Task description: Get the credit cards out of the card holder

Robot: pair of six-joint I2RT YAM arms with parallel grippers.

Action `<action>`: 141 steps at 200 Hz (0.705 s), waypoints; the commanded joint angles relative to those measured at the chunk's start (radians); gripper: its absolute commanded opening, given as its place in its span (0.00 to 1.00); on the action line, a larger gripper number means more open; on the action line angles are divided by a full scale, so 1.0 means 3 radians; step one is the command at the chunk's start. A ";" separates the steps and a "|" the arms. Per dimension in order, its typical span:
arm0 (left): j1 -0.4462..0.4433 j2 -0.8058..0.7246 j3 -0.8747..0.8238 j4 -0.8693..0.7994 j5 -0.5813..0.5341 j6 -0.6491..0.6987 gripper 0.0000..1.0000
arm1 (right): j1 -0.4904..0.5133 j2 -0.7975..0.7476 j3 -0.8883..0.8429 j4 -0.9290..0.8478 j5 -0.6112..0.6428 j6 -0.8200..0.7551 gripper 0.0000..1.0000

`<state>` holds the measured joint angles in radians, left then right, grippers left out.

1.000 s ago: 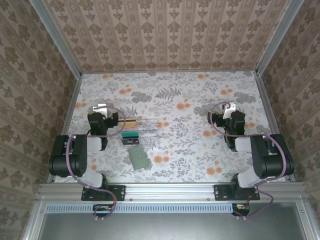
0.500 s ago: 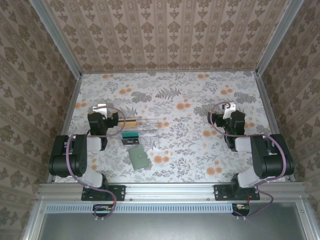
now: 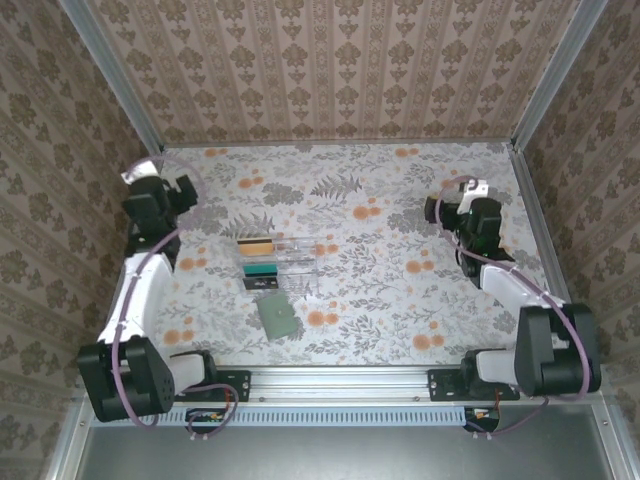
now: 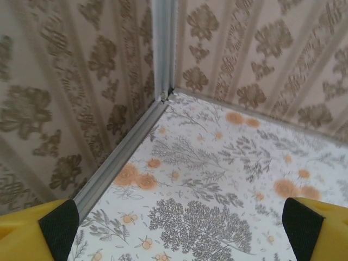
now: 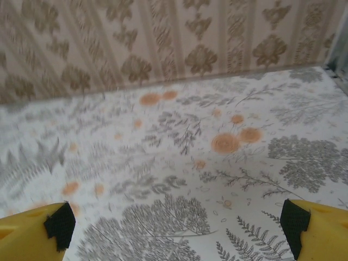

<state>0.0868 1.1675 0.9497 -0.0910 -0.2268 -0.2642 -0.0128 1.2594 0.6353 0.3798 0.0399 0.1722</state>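
Sage-green card holder (image 3: 277, 318), flat, square

Bench (image 3: 400, 290): floral cover, grey foliage with orange blooms. Clear plastic compartment tray (image 3: 300, 255) sits on it, left of centre. Beige damask wallpaper walls (image 3: 340, 70) on three sides. Aluminium rail (image 3: 340, 381) runs along the near edge. Aluminium corner post (image 4: 163, 49) stands at the far-left corner.

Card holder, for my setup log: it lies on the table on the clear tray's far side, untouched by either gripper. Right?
No. The top external view shows the card holder on the clear tray's near side, not its far side; the rest is right.
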 commanded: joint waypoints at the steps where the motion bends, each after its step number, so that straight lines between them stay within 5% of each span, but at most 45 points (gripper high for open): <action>1: 0.0074 -0.0117 0.0190 -0.1453 0.0310 -0.0500 1.00 | -0.0019 -0.0248 0.0398 -0.1125 0.0237 0.0711 1.00; 26: 0.0051 -0.0575 -0.0083 -0.1673 0.0746 -0.0644 0.99 | -0.0016 -0.0413 0.0542 -0.1532 -0.0094 0.0984 1.00; 60: -0.0264 -0.1183 -0.0393 -0.2183 0.0863 -0.0977 0.93 | 0.0052 -0.0664 0.0473 -0.1695 -0.0469 0.1221 1.00; 102: -0.1293 -0.1712 -0.0876 -0.2411 0.0637 -0.1819 0.89 | 0.0466 -0.0993 0.0421 -0.2129 -0.0398 0.1196 1.00; 141: -0.2546 -0.1584 -0.1327 -0.2192 0.0203 -0.2584 0.87 | 0.0993 -0.1207 0.0358 -0.2411 -0.0101 0.1197 1.00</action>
<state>-0.5114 0.6601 0.6109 -0.7547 -0.0620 -0.8368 0.2211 0.9318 0.7616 -0.2447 -0.0502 0.5098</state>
